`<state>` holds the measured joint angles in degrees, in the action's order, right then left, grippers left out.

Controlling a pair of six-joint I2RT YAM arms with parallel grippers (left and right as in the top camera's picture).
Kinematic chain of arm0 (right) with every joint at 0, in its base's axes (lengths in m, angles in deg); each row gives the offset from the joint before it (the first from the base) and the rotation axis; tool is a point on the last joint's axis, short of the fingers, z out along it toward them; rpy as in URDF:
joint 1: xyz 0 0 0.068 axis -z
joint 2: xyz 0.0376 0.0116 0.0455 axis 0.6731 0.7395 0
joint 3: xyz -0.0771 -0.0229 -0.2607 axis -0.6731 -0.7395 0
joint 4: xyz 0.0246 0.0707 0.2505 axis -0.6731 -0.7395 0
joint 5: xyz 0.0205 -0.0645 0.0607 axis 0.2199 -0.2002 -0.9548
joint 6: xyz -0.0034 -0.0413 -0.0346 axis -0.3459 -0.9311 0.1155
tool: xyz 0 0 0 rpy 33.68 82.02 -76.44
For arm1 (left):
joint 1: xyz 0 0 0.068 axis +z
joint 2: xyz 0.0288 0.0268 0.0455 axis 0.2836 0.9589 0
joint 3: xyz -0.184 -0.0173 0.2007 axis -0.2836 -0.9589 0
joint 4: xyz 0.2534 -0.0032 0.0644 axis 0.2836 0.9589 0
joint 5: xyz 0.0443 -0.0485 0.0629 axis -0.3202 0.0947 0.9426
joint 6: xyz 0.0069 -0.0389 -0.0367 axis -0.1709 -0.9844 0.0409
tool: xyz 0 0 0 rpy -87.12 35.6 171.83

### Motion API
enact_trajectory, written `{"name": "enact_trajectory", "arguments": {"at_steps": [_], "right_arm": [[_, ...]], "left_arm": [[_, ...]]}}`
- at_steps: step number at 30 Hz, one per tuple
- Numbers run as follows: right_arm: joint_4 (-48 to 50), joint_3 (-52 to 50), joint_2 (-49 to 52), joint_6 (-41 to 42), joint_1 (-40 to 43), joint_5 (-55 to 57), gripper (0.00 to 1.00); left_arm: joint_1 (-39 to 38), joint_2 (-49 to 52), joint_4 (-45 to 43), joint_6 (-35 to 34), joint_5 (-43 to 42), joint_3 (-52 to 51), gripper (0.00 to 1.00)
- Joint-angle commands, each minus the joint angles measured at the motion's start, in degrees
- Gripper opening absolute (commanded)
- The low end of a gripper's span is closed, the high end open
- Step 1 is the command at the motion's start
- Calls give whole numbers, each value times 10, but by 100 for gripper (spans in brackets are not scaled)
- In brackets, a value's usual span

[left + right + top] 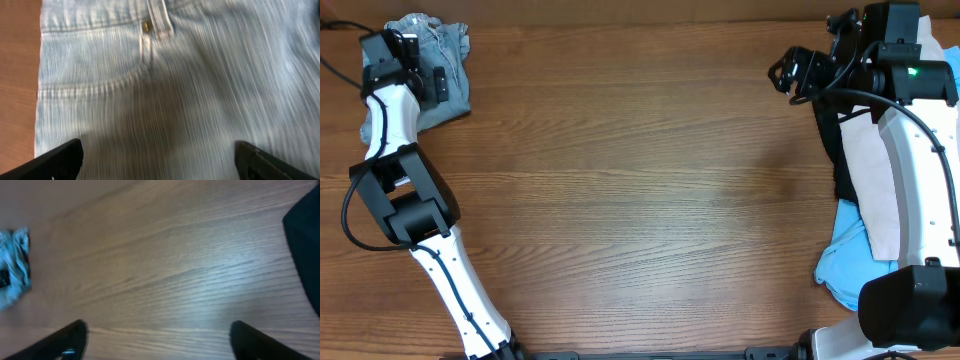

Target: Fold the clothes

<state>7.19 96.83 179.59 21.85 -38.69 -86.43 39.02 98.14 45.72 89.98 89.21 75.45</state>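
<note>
Brown wood-grain table (650, 200) fills the whole overhead shot. The denim shorts (450, 75) sit bunched in its top left corner. Left claw (160, 162) is spread wide right over the pocket area, gripping nothing. Right claw (160, 340) is spread too, over plain wood. Black garment (840, 170) and sky-blue garment (840, 260) are heaped along the right edge.

the left arm (392, 112) covers part of the denim shorts (458, 60), and their close-up weave seems motion-blurred.
</note>
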Motion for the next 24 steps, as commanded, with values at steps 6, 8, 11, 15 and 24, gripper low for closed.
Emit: {"name": "enact_trajectory", "arguments": {"at_steps": [6, 8, 11, 15, 24], "right_arm": [[-30, 99, -24, -35, -2, -3, 100], [-53, 131, -39, -44, -2, -3, 100], [-98, 183, -68, -43, -2, -1, 100], [-178, 228, -112, -43, -2, -3, 100], [-238, 230, -182, 2, -2, -76, 100]], "left_arm": [[-27, -217, 236, -137, 12, 74, 100], [-35, -260, 282, -167, 0, 74, 100], [-45, -309, 319, -167, -9, 74, 100], [-50, -343, 321, -167, -9, 74, 100], [-49, -345, 322, -167, -9, 74, 100]]}}
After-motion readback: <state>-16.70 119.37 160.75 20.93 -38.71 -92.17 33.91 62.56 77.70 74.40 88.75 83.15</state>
